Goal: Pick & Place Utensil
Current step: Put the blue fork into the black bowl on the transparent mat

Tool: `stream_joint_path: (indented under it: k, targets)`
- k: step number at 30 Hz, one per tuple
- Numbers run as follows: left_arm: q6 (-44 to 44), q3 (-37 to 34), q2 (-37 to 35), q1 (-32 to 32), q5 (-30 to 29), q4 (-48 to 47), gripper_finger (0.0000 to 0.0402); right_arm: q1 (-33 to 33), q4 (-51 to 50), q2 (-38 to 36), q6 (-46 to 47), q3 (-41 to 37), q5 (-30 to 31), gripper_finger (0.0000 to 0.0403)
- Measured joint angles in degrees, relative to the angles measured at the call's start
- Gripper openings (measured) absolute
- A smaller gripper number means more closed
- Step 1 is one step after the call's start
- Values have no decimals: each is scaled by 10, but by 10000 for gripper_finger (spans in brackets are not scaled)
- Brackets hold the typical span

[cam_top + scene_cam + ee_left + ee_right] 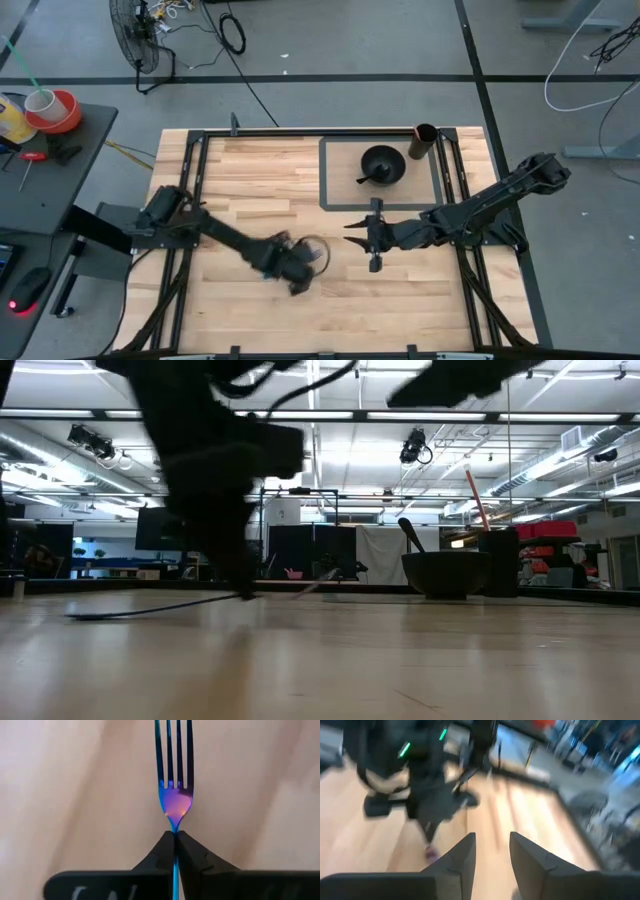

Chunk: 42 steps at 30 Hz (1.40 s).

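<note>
Left gripper [174, 837]: your fingers are pinched tight on the thin neck of an iridescent blue-purple metal fork [174, 795], tines pointing away from the wrist, above the pale wooden table [250, 170]. From above, you find this gripper [297, 270] over the table's near-centre. Right gripper [491, 851]: fingers parted by a narrow gap, holding nothing, beside the left one at mid-table. Black round bowl [382, 165]: sits inside the dark-outlined rectangle at the far side, with a dark cylindrical cup [424, 142] next to it.

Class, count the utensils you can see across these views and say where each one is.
2. A fork is clamped in the left gripper above the table; another utensil rests in the black bowl. Others may be hidden.
</note>
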Motion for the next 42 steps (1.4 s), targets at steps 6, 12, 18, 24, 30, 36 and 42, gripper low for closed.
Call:
stream_joint_path:
  k: [6,12,18,24,30,36,42]
  targets:
    - [111,0,0,52,-32,73,19,0,-158,0,111,0,-65,123]
    - [141,0,-1,72,-133,118,13,10,-225,1,197,-9,-60,125]
    - [141,1,-7,62,-235,126,16,1,-118,1,331,-81,-16,166]
    - [161,1,-7,46,-294,148,14,1,196,1,358,-192,56,218]
    - [248,1,-7,36,-378,257,15,-16,368,15,361,-228,87,228]
    - [296,1,-7,61,-379,320,16,-28,396,47,329,-192,89,229]
    - [298,1,-7,72,-377,336,16,-30,396,79,286,-167,156,228]
